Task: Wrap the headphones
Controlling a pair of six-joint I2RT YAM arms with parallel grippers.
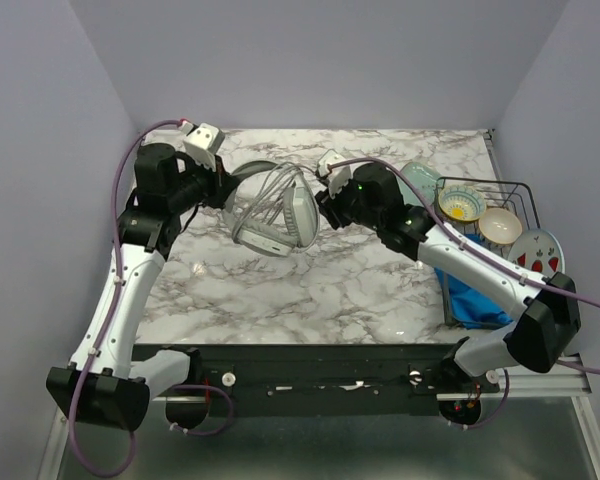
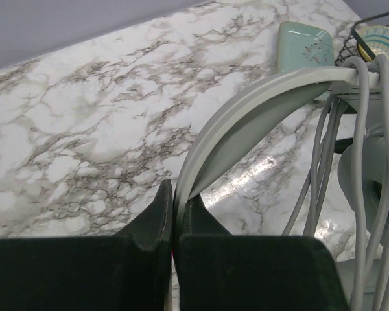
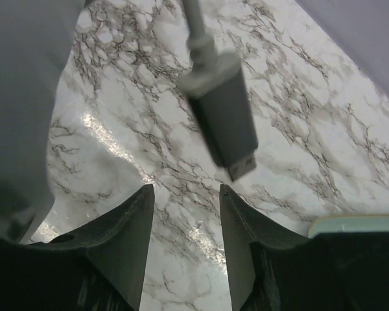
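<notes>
Near end: left jaws pinched tight on the headband point(image 2: 246, 103) of the headphones point(image 1: 270, 210), which sit between both arms at upper centre of the top view, over the marble tabletop point(image 1: 330, 290), with the cable point(image 2: 360, 162) looped over the band. The right jaws are part-open and empty; the plug point(image 3: 223, 123) dangles just beyond their tips, touching neither. Dish rack point(image 1: 485, 215) with bowls at far right.

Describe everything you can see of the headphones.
The headphones are light grey and plastic-looking, with a curved headband and oval earcups. The left gripper is shut on the headband near one end. The thin grey cable is looped several times over the headband, its flat grey plug dangling free just beyond the open right gripper. They are over the far middle of the table.
</notes>
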